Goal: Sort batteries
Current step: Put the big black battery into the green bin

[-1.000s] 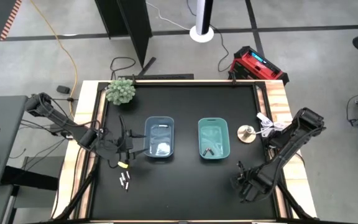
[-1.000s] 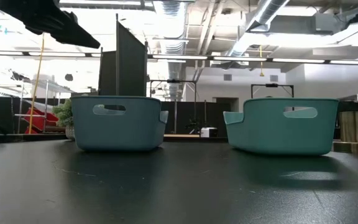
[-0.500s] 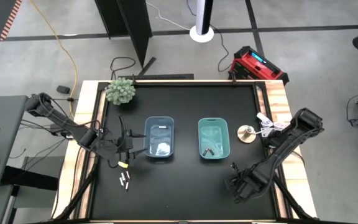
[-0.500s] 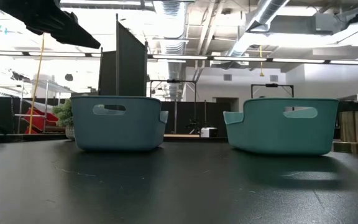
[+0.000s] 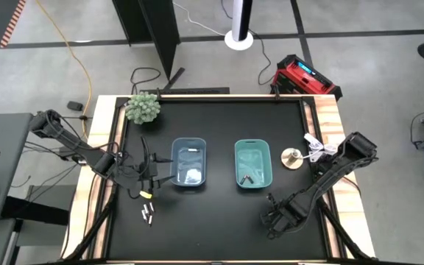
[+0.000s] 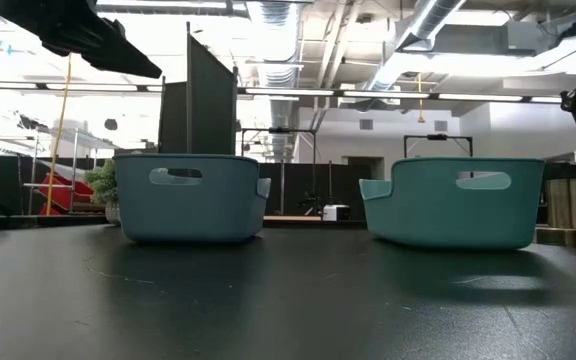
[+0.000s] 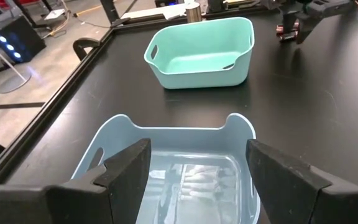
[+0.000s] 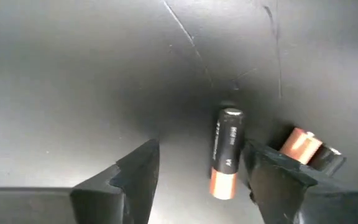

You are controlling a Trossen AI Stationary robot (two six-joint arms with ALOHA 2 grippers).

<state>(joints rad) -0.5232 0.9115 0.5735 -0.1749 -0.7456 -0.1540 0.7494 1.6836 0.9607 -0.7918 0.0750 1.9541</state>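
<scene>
Hovering wide open, the right claw (image 8: 201, 177) frames a dark battery (image 8: 225, 152) on the desk (image 5: 219, 228); the left claw (image 7: 194, 171), also wide, hangs over the blue bin (image 7: 166, 140), which seemingly holds pale batteries (image 7: 197, 183).

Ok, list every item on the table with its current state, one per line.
left gripper: open, over the blue bin
right gripper: open, above a dark battery
blue bin: upright, holds whitish batteries
teal bin: upright, holds dark batteries
dark battery: lying flat on table

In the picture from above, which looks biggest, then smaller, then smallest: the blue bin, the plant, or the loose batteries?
1. Blue bin
2. Plant
3. Loose batteries, tiny next to either one
</scene>
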